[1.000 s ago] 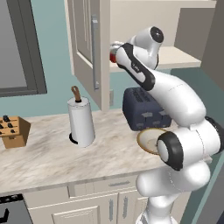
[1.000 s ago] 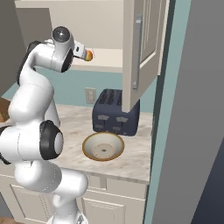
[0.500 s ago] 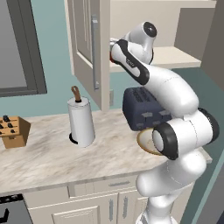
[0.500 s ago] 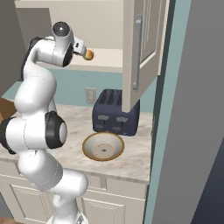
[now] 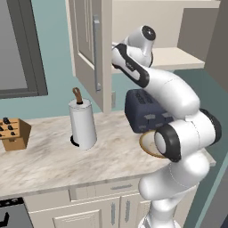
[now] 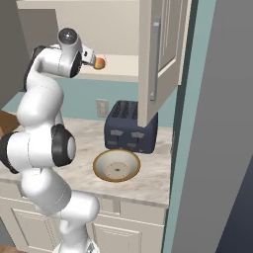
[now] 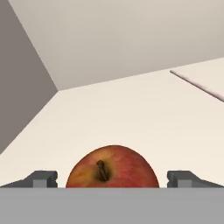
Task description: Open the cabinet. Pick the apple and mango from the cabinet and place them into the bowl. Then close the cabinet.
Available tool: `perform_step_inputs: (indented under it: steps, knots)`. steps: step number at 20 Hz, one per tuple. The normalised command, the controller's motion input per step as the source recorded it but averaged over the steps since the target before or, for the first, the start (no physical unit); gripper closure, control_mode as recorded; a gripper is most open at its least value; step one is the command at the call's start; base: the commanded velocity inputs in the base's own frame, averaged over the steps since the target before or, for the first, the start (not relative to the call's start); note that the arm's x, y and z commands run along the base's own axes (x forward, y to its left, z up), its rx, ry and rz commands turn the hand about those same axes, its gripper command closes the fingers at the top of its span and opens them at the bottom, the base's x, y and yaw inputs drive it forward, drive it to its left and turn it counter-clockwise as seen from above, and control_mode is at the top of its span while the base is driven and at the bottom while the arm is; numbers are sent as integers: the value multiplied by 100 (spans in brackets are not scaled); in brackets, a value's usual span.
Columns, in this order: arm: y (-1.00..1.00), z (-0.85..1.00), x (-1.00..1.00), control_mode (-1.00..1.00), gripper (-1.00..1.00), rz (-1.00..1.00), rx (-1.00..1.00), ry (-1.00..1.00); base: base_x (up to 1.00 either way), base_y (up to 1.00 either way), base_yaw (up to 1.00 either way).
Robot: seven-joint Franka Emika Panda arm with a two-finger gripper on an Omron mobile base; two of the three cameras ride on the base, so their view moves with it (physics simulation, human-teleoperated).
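In the left base view, the white jointed robot arm [image 5: 173,98] is reaching up from the lower right into the open cream wall cabinet [image 5: 91,49], whose panelled door with a long grey bar handle is standing swung outward. On the pale marbled countertop [image 5: 49,156] a white paper-towel roll on a brown-topped holder [image 5: 83,122] is standing left of a dark blue toaster [image 5: 144,111], and a wooden knife block [image 5: 13,133] is sitting at the far left. The tan-rimmed round bowl [image 5: 147,147] is peeking out from behind the arm's elbow.

In the right base view, the arm is bending high toward the cabinet shelf, where a small round fruit showing red and yellow-orange [image 6: 99,63] is lying just beyond the wrist. The bowl [image 6: 116,166] is sitting on the counter in front of the toaster [image 6: 129,126].

In the hand view, the gripper [image 7: 113,179] is holding its two dark fingertips [image 7: 41,178] spread wide, one on either side of the small red apple [image 7: 113,170] with its stem facing the camera; the apple is resting on the cream shelf between them, untouched by either tip.
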Motion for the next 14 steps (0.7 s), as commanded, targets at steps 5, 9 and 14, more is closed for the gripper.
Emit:
perform_step_inputs:
  steps: [5, 9, 14]
  knots:
    - [29, -62, 48, -100, 100, 0, -2, 9, 0, 0, 0]
    - [0, -4, 6, -100, 100, 0, 0, 1, 0, 0, 0]
    - [0, 0, -29, -100, 100, 1, 0, -2, 0, 0, 0]
